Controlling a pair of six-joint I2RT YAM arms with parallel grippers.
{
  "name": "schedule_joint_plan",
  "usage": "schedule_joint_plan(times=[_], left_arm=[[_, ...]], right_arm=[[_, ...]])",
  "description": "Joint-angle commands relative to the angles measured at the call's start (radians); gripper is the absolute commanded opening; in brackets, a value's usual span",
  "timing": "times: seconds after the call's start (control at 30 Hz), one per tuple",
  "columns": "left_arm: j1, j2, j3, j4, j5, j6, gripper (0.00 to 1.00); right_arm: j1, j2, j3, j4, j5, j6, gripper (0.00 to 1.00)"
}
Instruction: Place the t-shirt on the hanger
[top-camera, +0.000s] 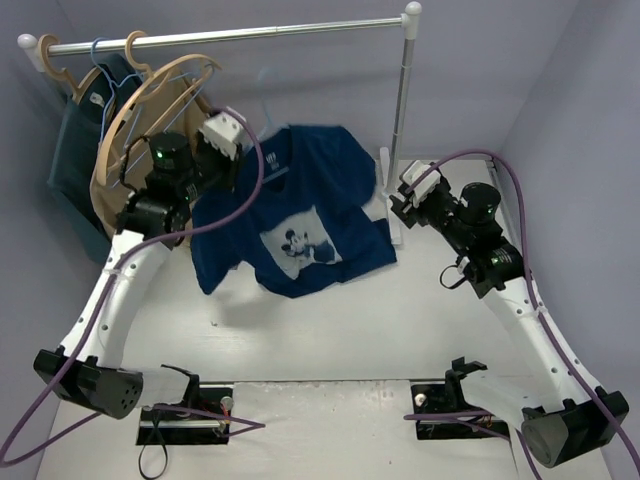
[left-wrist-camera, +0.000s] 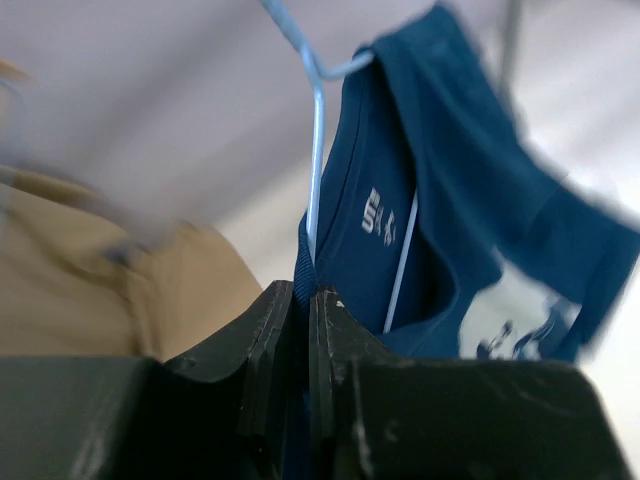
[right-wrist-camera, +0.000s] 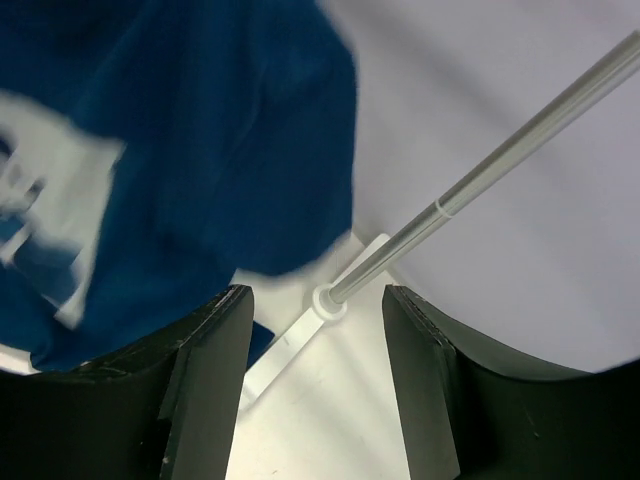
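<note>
The navy t-shirt (top-camera: 300, 205) with its pale Mickey print hangs off the table, lifted by its neck. My left gripper (top-camera: 243, 148) is shut on the ribbed collar (left-wrist-camera: 303, 262), right where the thin light-blue hanger (left-wrist-camera: 317, 150) runs down into the neck opening. The hanger's hook rises above the collar, and one of its arms shows inside the shirt. My right gripper (top-camera: 395, 207) stands open beside the shirt's right sleeve (right-wrist-camera: 250, 150), with nothing between its fingers (right-wrist-camera: 205, 370).
A clothes rack stands behind, with its rail (top-camera: 230, 35) across the top and its upright pole (top-camera: 403, 90) just behind my right gripper. The pole's foot (right-wrist-camera: 330, 298) shows between the right fingers. Tan wooden hangers (top-camera: 150, 95), a tan garment (left-wrist-camera: 110, 270) and a dark teal garment (top-camera: 75, 150) hang at the left.
</note>
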Motion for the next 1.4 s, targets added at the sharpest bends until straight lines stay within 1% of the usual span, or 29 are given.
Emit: schedule_joint_plan(times=[0.0,0.03,0.07,0.1,0.17,0.2,0.27,0.3,0.33,0.37,0.4,0.5,0.57,0.6,0.67,0.7,0.73,0.77,0.8,0.83,0.9,0.93,0.97,1.07,1.1,1.17,1.27,1.3,1.37], left_arm=[[-0.007,0.007,0.343,0.077,-0.210,-0.115,0.00],[-0.015,0.018,0.344,0.047,-0.218,-0.115,0.00],[-0.025,0.029,0.469,0.011,-0.220,-0.118,0.00],[-0.038,0.038,0.526,-0.060,-0.214,-0.119,0.00],[-0.076,0.056,0.634,-0.127,-0.188,-0.112,0.00],[-0.084,0.062,0.642,-0.195,-0.194,-0.097,0.00],[-0.107,0.090,0.631,-0.281,-0.298,-0.031,0.00],[-0.119,0.119,0.627,-0.391,-0.336,-0.017,0.00],[-0.134,0.136,0.628,-0.455,-0.361,-0.011,0.00],[-0.177,0.148,0.627,-0.507,-0.399,-0.012,0.00],[-0.206,0.165,0.616,-0.597,-0.415,-0.018,0.00],[-0.306,0.158,0.536,-0.684,-0.464,-0.037,0.00],[-0.332,0.149,0.513,-0.716,-0.432,-0.072,0.00],[-0.340,0.136,0.507,-0.740,-0.328,-0.086,0.00],[-0.342,0.119,0.473,-0.748,-0.198,-0.106,0.00],[-0.342,0.106,0.456,-0.747,-0.205,-0.109,0.00],[-0.342,0.143,0.455,-0.812,-0.369,-0.125,0.00],[-0.342,0.144,0.455,-0.813,-0.446,-0.126,0.00],[-0.342,0.162,0.493,-0.845,-0.483,-0.132,0.00],[-0.340,0.180,0.514,-0.881,-0.491,-0.142,0.00],[-0.340,0.156,0.512,-0.847,-0.491,-0.176,0.00],[-0.340,0.133,0.474,-0.783,-0.495,-0.184,0.00],[-0.340,0.097,0.459,-0.753,-0.490,-0.198,0.00],[-0.338,0.063,0.458,-0.673,-0.322,-0.215,0.00],[-0.338,0.056,0.459,-0.655,-0.223,-0.228,0.00],[-0.338,0.024,0.456,-0.574,-0.159,-0.257,0.00],[-0.337,-0.026,0.481,-0.453,-0.162,-0.265,0.00],[-0.337,-0.045,0.496,-0.396,-0.198,-0.267,0.00],[-0.337,-0.054,0.533,-0.342,-0.267,-0.267,0.00]], right_arm=[[-0.002,-0.038,0.067,0.082,0.012,0.026,0.55],[-0.002,-0.038,0.067,0.084,0.012,0.028,0.55],[-0.002,-0.043,0.070,0.084,0.013,0.028,0.55],[-0.002,-0.046,0.068,0.084,0.012,0.029,0.55],[-0.002,-0.056,0.061,0.085,0.013,0.035,0.56],[-0.002,-0.058,0.056,0.085,0.015,0.037,0.56],[-0.002,-0.060,0.042,0.087,0.026,0.048,0.56],[-0.002,-0.060,0.038,0.088,0.026,0.055,0.56],[-0.002,-0.058,0.036,0.088,0.027,0.075,0.56],[-0.002,-0.055,0.034,0.088,0.026,0.086,0.56],[-0.002,-0.055,0.033,0.088,0.021,0.098,0.56],[0.000,-0.047,0.034,0.089,0.020,0.150,0.54],[0.000,-0.041,0.034,0.084,0.012,0.176,0.52],[0.000,-0.041,0.034,0.084,0.003,0.184,0.51],[0.000,-0.038,0.033,0.081,-0.006,0.198,0.50],[0.000,-0.038,0.031,0.082,-0.008,0.206,0.50],[0.001,-0.038,0.030,0.081,-0.011,0.212,0.49],[0.001,-0.038,0.030,0.078,-0.011,0.212,0.49],[0.001,-0.040,0.030,0.078,-0.010,0.213,0.49],[0.000,-0.041,0.031,0.076,-0.013,0.213,0.49],[0.001,-0.041,0.028,0.073,-0.014,0.215,0.49],[0.001,-0.041,0.028,0.073,-0.014,0.216,0.49],[0.003,-0.040,0.027,0.072,-0.014,0.226,0.49],[0.003,-0.041,0.019,0.069,-0.023,0.235,0.48],[0.003,-0.041,0.019,0.069,-0.023,0.236,0.48],[0.004,-0.046,0.019,0.067,-0.019,0.235,0.48],[0.004,-0.056,0.024,0.061,-0.016,0.229,0.48],[0.004,-0.060,0.025,0.058,-0.014,0.224,0.48],[0.003,-0.066,0.027,0.059,-0.005,0.223,0.48]])
